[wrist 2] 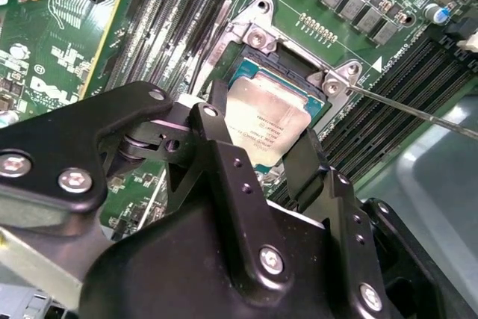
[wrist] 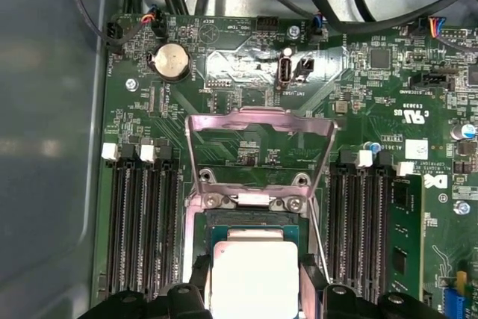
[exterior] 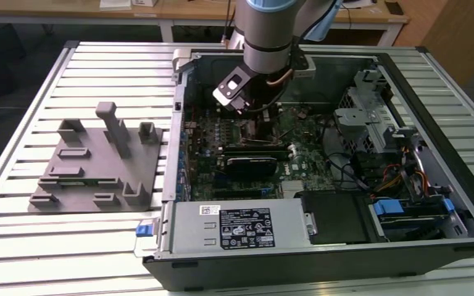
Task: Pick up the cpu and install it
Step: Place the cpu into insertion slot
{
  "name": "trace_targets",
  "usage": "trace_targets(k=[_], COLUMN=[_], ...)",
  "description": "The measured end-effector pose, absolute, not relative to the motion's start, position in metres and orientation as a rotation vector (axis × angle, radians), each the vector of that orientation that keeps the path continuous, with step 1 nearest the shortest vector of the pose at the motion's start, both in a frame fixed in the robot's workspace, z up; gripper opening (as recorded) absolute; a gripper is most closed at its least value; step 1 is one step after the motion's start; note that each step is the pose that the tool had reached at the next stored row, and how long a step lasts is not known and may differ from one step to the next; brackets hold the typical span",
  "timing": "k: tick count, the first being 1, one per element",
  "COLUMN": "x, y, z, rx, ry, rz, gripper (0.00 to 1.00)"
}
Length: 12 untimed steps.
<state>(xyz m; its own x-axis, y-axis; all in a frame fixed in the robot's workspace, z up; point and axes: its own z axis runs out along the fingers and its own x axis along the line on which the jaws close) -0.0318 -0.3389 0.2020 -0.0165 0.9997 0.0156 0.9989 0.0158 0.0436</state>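
**Silver-grey, metal-topped square cpu (wrist 2: 265, 121) is hanging in clenched jaws at the open socket.**

Black jaws are pressing on two opposite edges of the chip in both wrist views, a grasp that is holding the lid level and leaving its underside untouched. The cpu (wrist: 254, 278) is sitting within or just above the dark square socket with metal frame (wrist: 250, 220); full seating cannot be judged. The hinged silver load plate (wrist: 258, 119) is standing open and the thin steel lever (wrist 2: 418, 113) is lying swung aside, so the opening is staying free. The green motherboard (wrist: 358, 87) is lying inside the open black computer case (exterior: 320, 268) on the slatted metal surface (exterior: 23, 123). Faint print is showing on the chip lid, white lettering on the board, and a white label (exterior: 241, 228) on the grey power supply; none is being transcribed.
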Motion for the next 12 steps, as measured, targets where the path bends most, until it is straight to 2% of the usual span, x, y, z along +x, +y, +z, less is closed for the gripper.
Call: trace_targets(k=[12], x=[-0.0318], y=[-0.3379], z=[0.1964], rx=[2.198], ry=[2.216], rz=[0.065], gripper=[0.54])
